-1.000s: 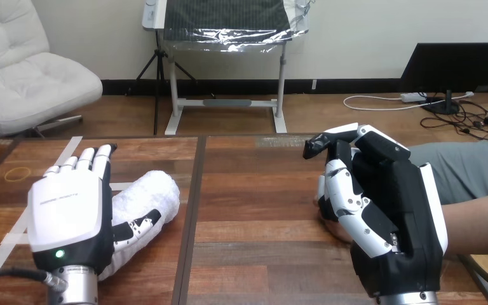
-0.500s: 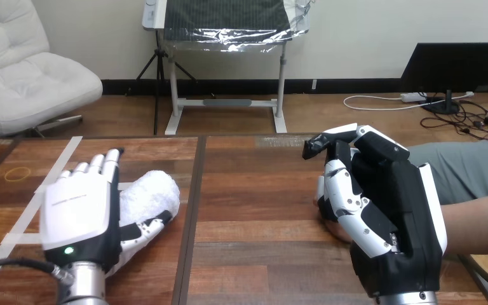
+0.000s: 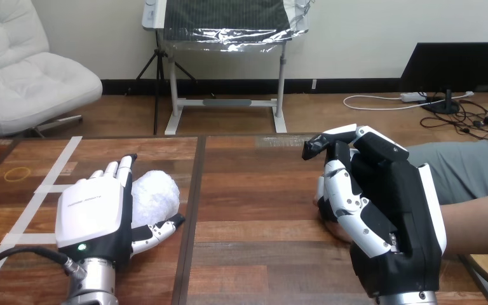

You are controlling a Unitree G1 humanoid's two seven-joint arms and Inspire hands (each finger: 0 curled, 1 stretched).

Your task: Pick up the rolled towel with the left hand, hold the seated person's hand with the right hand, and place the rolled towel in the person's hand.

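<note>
The left hand (image 3: 95,216) lies palm-down on the near end of the rolled towel (image 3: 157,190), released rather than clenched: its fingers (image 3: 122,168) reach forward, nearly straight, along the towel's left flank, and its thumb (image 3: 162,227) points out to the right beside the towel's near end, so nothing is closed round the roll yet. The towel lies flat on the desk (image 3: 254,190), on the left board just beside the dark seam that runs down the middle, with its far end and right side clear of the hand. I judge the pick-up to be at the reach-and-cover stage: the hand is in place, but the grasp and the lift are not yet done. Well apart, on the right half of the desk, the right hand (image 3: 387,210) stands with its thumb side toward the camera over the end of the person's forearm (image 3: 480,219), which comes in from the right edge. The person's hand is hidden behind it, so I cannot tell whether it is held or merely covered. What remains, as far as I can judge: closing on the towel, raising it, carrying it across the seam, and setting it in the person's hand.
</note>
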